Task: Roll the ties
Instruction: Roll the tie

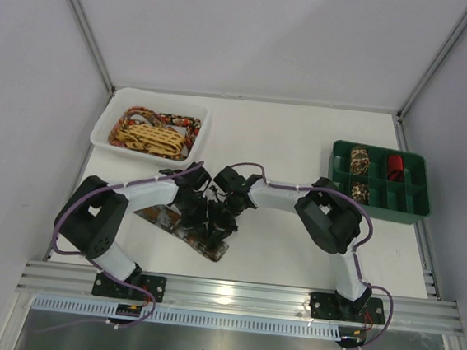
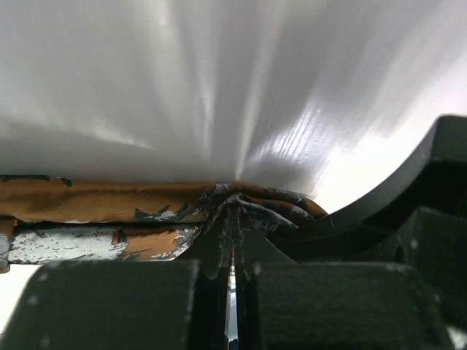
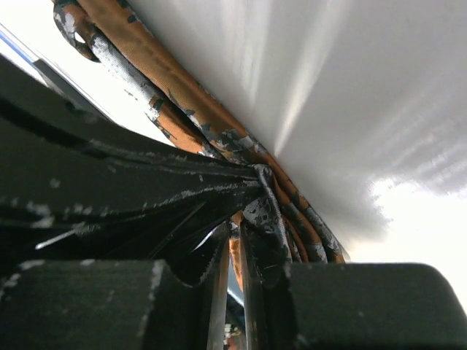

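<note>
A dark brown and orange mottled tie lies as a flat strip on the table in front of the arms. My left gripper and right gripper meet over its near end. In the left wrist view the left gripper is shut on a bunched fold of this tie. In the right wrist view the right gripper is shut on the same tie, with orange cloth between its jaws. A yellow lattice tie and a red-floral tie lie in a white tray. Rolled ties and a red roll sit in a green box.
The white tray stands at the back left. The green divided box stands at the right. White walls enclose the table on the left, back and right. An aluminium rail runs along the near edge.
</note>
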You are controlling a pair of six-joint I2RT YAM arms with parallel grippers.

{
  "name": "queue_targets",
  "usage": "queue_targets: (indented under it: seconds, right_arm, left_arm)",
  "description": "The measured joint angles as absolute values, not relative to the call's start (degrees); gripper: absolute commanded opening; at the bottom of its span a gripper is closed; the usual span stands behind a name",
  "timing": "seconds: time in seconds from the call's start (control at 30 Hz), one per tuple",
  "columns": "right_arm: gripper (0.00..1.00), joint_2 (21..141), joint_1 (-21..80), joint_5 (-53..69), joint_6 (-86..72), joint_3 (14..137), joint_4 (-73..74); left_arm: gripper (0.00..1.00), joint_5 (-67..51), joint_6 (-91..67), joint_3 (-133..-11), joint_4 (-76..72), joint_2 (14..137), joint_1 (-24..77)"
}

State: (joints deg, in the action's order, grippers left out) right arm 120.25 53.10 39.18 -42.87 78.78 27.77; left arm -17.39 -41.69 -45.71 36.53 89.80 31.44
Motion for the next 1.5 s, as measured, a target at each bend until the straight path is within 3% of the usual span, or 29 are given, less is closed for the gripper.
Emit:
queue_targets:
  seconds: [0.3, 0.57, 0.77, 1.23, 1.5]
  right_arm:
    - [0.18, 118.2, 53.5, 37.7, -41.7, 76.4, 26.2]
    - [0.19, 118.1, 53.4, 37.7, -41.0, 76.7, 26.8]
    - [0.2, 118.1, 53.2, 37.2, -40.2, 77.6, 28.4]
    - [0.2, 118.1, 52.3, 37.0, -38.9, 78.1, 30.9]
    - [0.2, 118.0, 48.6, 37.4, -35.0, 78.5, 34.8]
  left_arm:
    - [0.01, -12.7, -41.6, -47.4, 39.3, 88.7, 30.3]
    - [0.01, -7.1, -40.5, -47.5, 45.6, 76.4, 29.5]
    - [0.01, -10.0, -43.6, -39.7, 44.6, 70.7, 34.3]
    - [0.01, -13.9, -68.6, -25.8, 25.3, 66.8, 43.6]
    - [0.0, -15.5, -77.5, -28.3, 13.3, 78.5, 47.6]
